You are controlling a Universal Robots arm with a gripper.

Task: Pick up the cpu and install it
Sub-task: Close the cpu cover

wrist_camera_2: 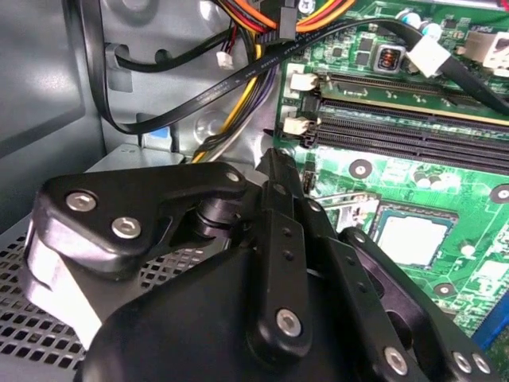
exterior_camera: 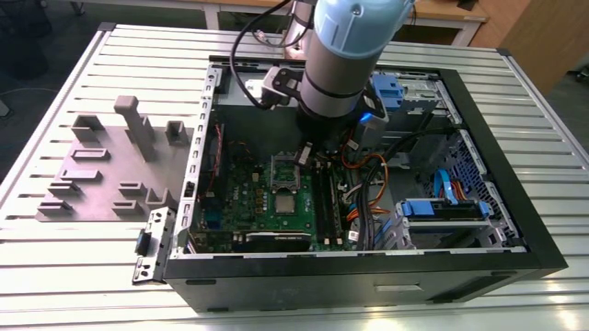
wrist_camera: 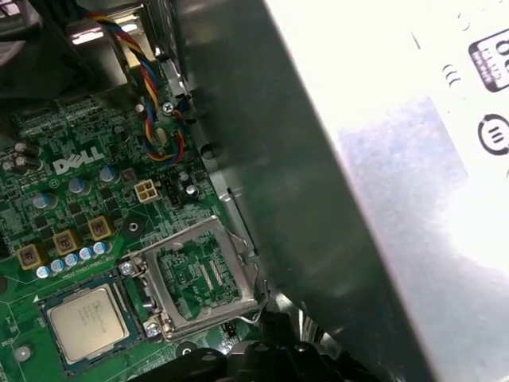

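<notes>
The cpu is a small silvery square lying flat in its socket on the green motherboard inside the open computer case. It also shows in the first wrist view and the second wrist view. The silver socket bracket stands flipped open beside it. My gripper, a set of black links, hovers above the board a short way from the cpu and apart from it. Nothing shows in its grasp. Its dark body sits close to the bracket.
The black case wall and the grey inner wall hem in the arm. Black and coloured cables run near the memory slots. Blue drive bays fill the exterior view's right. A grey fixture lies outside the case.
</notes>
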